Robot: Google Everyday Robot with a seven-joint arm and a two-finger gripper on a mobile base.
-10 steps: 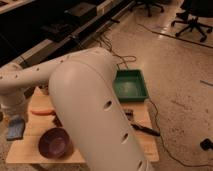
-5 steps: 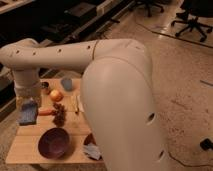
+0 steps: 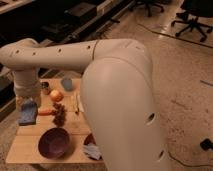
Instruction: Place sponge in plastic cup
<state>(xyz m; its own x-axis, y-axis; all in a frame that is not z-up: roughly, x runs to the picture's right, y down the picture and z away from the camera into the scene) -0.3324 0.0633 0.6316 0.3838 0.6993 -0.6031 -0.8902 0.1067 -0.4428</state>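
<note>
Speckled floor (image 3: 180,85) runs back to dark shelving and two office chairs (image 3: 192,20), and a wooden tabletop (image 3: 24,147) sits at the lower left of the camera view. Much of the picture is filled by the robot's pale arm (image 3: 115,90), which reaches leftward and turns down over the tabletop's left edge. At its end the gripper (image 3: 27,103) hangs high over that edge and, as far as I can tell, is clamped on the top of the sponge (image 3: 28,115), a blue-grey pad hanging tilted partly past the tabletop's edge. The plastic cup (image 3: 66,83) stands upright near the far side of the tabletop, well apart from the sponge and to its right. A small metal cup (image 3: 45,88) stands to the left of the plastic cup, with a round orange fruit (image 3: 56,95) just in front of them. Nearer the sponge lie an orange-red piece (image 3: 46,112) and a dark cluster (image 3: 60,116), touching or nearly so. A purple bowl (image 3: 54,142) sits at the near side, and a pale cloth (image 3: 92,151) lies to its right beside the arm.
</note>
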